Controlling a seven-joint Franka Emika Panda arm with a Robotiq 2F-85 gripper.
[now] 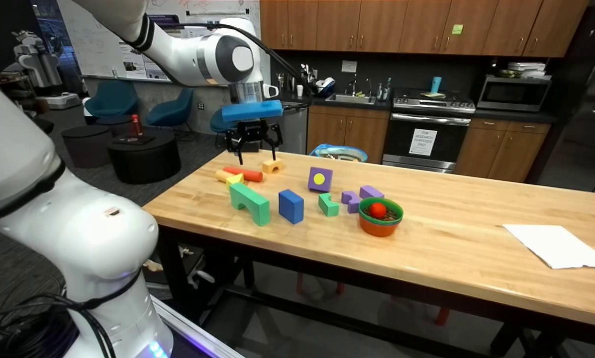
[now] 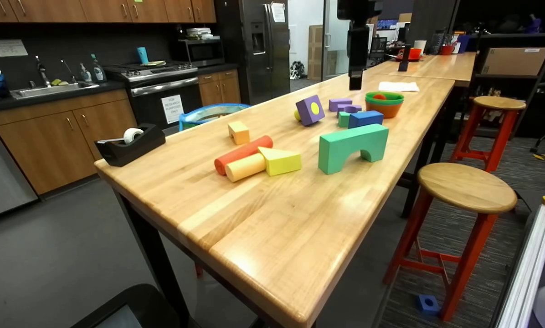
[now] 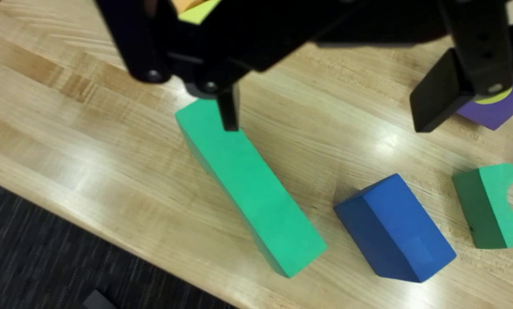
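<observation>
My gripper [image 1: 257, 160] is open and empty, above the wooden table. In the wrist view, its fingers [image 3: 229, 112] stand wide apart with bare wood between them. A green arch block [image 3: 252, 184] lies below the left finger; it also shows in both exterior views [image 1: 250, 203] [image 2: 352, 141]. A blue block [image 3: 396, 227] and a smaller notched green block [image 3: 488, 206] lie to its right. A purple block with a yellow dot [image 1: 320, 179] is partly hidden behind the right finger in the wrist view. A red cylinder [image 2: 243, 154], an orange cylinder [image 2: 245, 167] and a yellow wedge [image 2: 281, 161] lie together.
A small orange arch [image 1: 272, 165] lies near the far edge. Purple blocks [image 1: 350, 201] lie beside stacked green and orange bowls [image 1: 379, 229] holding a red ball [image 1: 377, 210]. White paper [image 1: 558, 246], a black tape dispenser [image 2: 131, 143] and stools [image 2: 466, 187] also show.
</observation>
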